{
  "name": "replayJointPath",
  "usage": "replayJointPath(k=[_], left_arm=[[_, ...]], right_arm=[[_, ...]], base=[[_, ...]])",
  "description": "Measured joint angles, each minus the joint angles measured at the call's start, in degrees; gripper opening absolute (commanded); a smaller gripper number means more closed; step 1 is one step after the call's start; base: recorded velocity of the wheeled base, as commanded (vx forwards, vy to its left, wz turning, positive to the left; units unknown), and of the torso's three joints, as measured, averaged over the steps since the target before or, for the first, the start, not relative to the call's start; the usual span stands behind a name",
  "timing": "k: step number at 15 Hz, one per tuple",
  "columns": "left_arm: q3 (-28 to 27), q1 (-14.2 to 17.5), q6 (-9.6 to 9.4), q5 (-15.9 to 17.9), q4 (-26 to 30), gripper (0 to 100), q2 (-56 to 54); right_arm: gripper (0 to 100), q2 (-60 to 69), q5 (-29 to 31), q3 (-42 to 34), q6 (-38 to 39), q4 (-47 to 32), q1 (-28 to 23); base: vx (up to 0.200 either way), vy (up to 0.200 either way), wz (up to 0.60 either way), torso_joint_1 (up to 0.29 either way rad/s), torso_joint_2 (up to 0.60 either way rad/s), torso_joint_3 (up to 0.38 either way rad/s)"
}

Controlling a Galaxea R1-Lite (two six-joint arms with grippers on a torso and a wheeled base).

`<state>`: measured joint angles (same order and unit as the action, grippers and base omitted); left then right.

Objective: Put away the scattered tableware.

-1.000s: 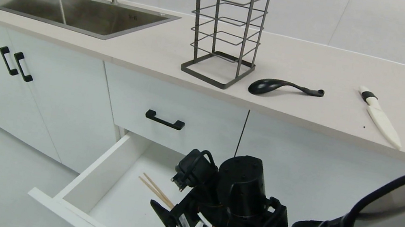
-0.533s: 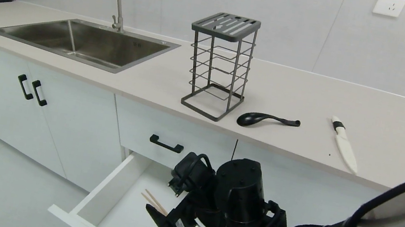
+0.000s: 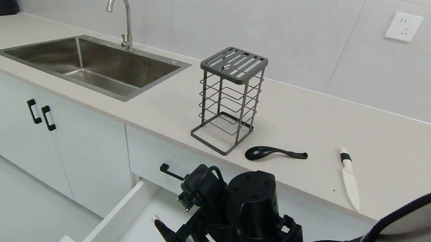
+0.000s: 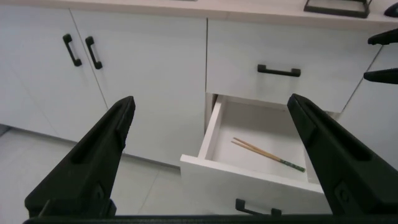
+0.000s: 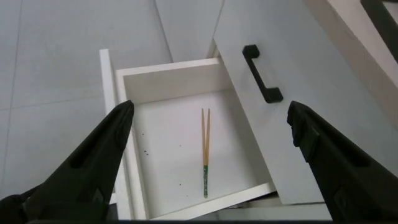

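Black fingers of the left gripper stand wide apart, holding nothing, and it faces the white cabinet front. The right gripper is likewise spread wide and empty, hanging above the pulled-out lower drawer. On that white drawer's floor lie 2 wooden chopsticks, side by side and touching, with dark green tips. Just above the open drawer is a closed drawer with a black handle.

Up on the beige countertop a black spoon lies just beside a dark wire rack, its bowl toward the rack. A white knife with a black band on its handle lies farther to the robot's right, apart from the spoon. A steel sink with a curved faucet sits to the rack's left.
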<state>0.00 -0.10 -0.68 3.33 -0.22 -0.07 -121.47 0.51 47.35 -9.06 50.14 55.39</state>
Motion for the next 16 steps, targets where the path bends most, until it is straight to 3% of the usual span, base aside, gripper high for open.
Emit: replayJointPath(k=[7, 12, 16], left_arm=[[0.00, 0.00, -0.02, 0.00, -0.13, 100, 0.00], [0.00, 0.00, 0.00, 0.00, -0.02, 100, 0.00], [0.00, 0.00, 0.00, 0.01, 0.00, 100, 0.00]], right_arm=[[100, -0.61, -0.18, -1.60, 0.02, -1.21, -0.74], [100, -0.52, -0.05, -1.62, 0.09, -4.46, -2.06], [100, -0.56, -0.22, -1.55, 4.35, -4.35, -2.73]], base=[[0.000, 0.000, 0.00, 0.268, -0.51, -0.246], [0.000, 0.000, 0.00, 0.043, -0.07, -0.038], [0.000, 0.000, 0.00, 0.000, 0.00, 0.000]])
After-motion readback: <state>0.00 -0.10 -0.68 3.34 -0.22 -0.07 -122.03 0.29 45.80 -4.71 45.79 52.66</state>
